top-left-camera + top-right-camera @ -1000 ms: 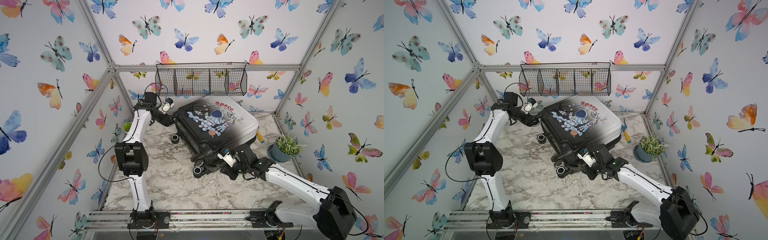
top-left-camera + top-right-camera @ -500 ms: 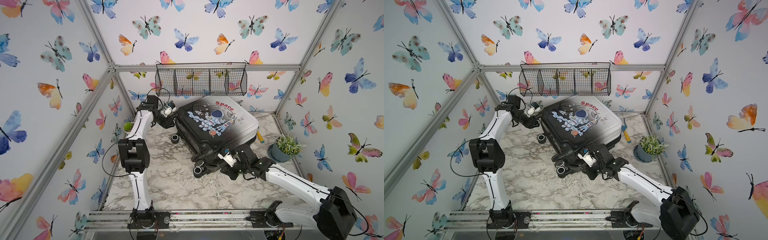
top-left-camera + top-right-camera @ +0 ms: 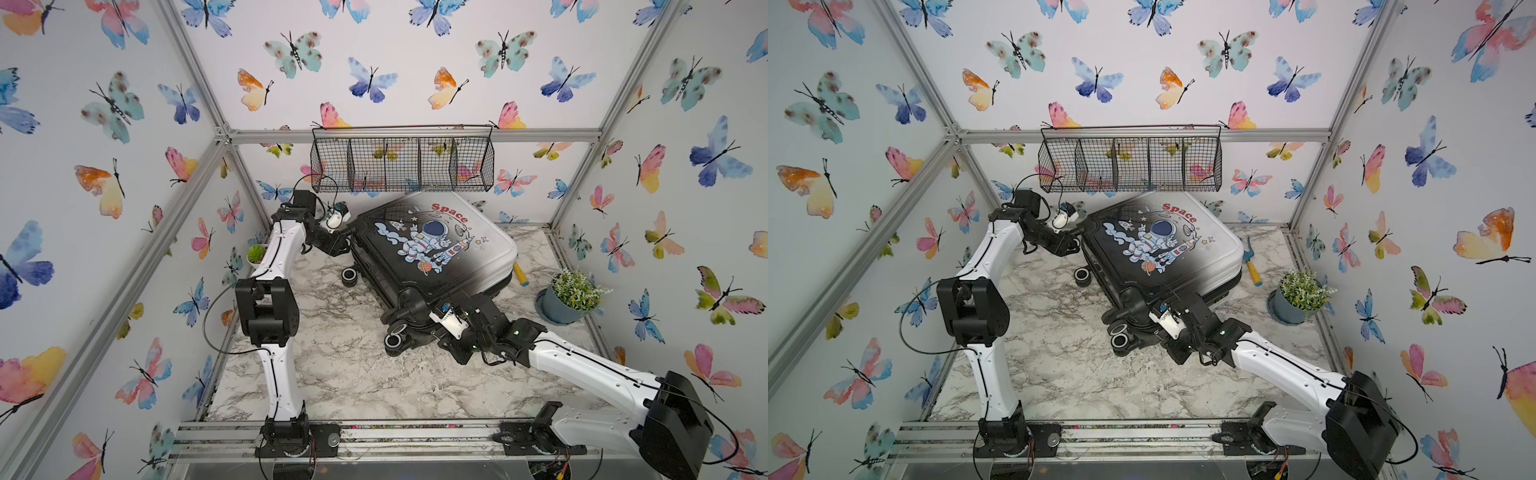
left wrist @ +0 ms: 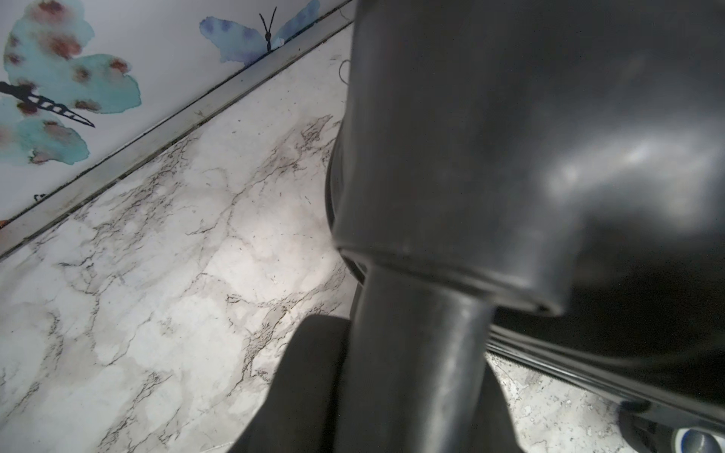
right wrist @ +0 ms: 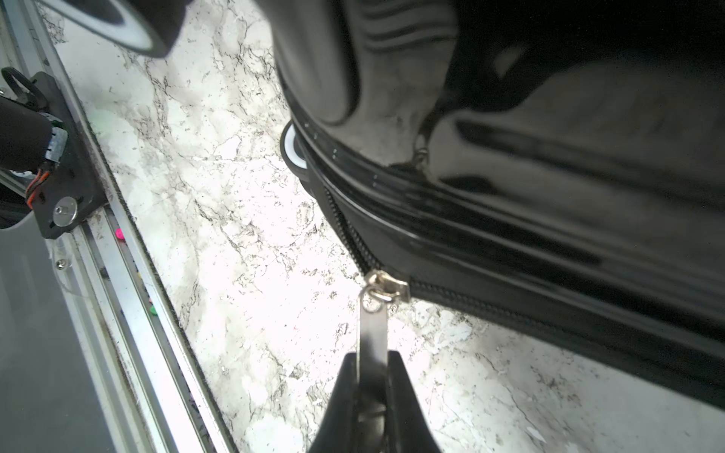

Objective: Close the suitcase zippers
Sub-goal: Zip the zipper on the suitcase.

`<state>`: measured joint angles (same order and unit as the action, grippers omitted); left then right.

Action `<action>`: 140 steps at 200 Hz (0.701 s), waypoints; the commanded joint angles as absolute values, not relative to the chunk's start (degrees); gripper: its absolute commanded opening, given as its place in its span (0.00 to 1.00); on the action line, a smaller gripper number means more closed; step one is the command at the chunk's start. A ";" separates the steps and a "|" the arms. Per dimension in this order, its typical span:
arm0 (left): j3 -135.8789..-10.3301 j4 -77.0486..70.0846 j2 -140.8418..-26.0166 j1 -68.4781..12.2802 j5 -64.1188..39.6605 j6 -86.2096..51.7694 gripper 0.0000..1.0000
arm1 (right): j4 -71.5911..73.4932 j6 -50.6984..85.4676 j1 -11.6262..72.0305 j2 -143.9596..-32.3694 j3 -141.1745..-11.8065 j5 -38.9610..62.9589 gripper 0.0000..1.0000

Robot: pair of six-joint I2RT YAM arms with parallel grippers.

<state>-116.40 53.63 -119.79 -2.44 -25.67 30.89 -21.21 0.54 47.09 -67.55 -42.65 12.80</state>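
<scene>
The suitcase [image 3: 432, 249] [image 3: 1163, 249] lies flat on the marble table, astronaut print facing up, in both top views. At its far left corner my left gripper [image 3: 348, 240] [image 4: 408, 353] is shut on a black wheel post [image 4: 416, 333], with a dark finger [image 4: 306, 384] on each side of it. Along the near edge, my right gripper [image 5: 372, 355] is shut on the silver zipper pull [image 5: 372, 325]. The pull hangs from a slider [image 5: 386, 288] on the black zipper track [image 5: 490, 304]. From above, the right fingertips are hidden under the wrist.
A wire basket [image 3: 401, 164] hangs on the back wall just above the suitcase. A potted plant [image 3: 573, 291] stands to the right, a yellow-handled tool [image 3: 1252, 262] lies beside the case, and a small plant [image 3: 256, 252] sits behind the left arm. The base rail [image 3: 374, 436] runs along the front.
My left arm has shifted its elbow and brought its jaws in around the wheel post at the far left corner. The right gripper and the suitcase's near corner have moved slightly left and toward the front.
</scene>
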 commanded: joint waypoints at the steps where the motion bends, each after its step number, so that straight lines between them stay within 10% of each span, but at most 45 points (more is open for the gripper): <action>1: -114.52 52.21 -112.07 -4.34 -24.18 19.46 0.00 | -12.95 4.12 50.98 -63.09 -39.84 17.73 0.02; 140: -105.95 59.02 -103.87 -10.37 -16.53 4.40 0.00 | 11.03 8.42 66.18 -64.61 -42.87 7.21 0.02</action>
